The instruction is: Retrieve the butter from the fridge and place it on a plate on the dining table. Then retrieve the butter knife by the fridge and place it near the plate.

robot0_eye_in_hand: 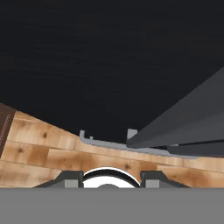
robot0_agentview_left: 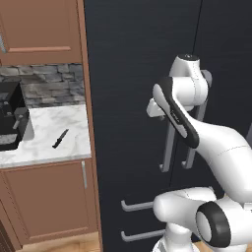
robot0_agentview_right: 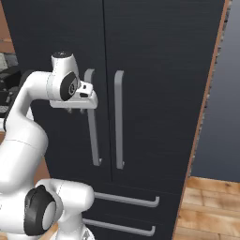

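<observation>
The black double-door fridge [robot0_agentview_left: 128, 74] [robot0_agentview_right: 154, 70] stands shut, so the butter is hidden. My gripper [robot0_agentview_right: 78, 106] [robot0_agentview_left: 157, 112] hovers close to the top of the left door's grey bar handle [robot0_agentview_right: 93, 136], pointing down along the door. In the hand view the gripper [robot0_eye_in_hand: 111, 177] is open with nothing between its tips, and the handle [robot0_eye_in_hand: 183, 127] runs off to the right, outside the jaws. The butter knife [robot0_agentview_left: 60, 139], slim and dark, lies on the marble counter [robot0_agentview_left: 44, 142] left of the fridge. The plate and the dining table are out of view.
A black coffee machine [robot0_agentview_left: 10, 118] stands on the counter's left end, over brown cabinets [robot0_agentview_left: 49, 197]. The right door handle [robot0_agentview_right: 119, 122] and two drawer handles [robot0_agentview_right: 126, 200] sit below and beside my hand. Wooden floor [robot0_agentview_right: 211, 206] lies to the right.
</observation>
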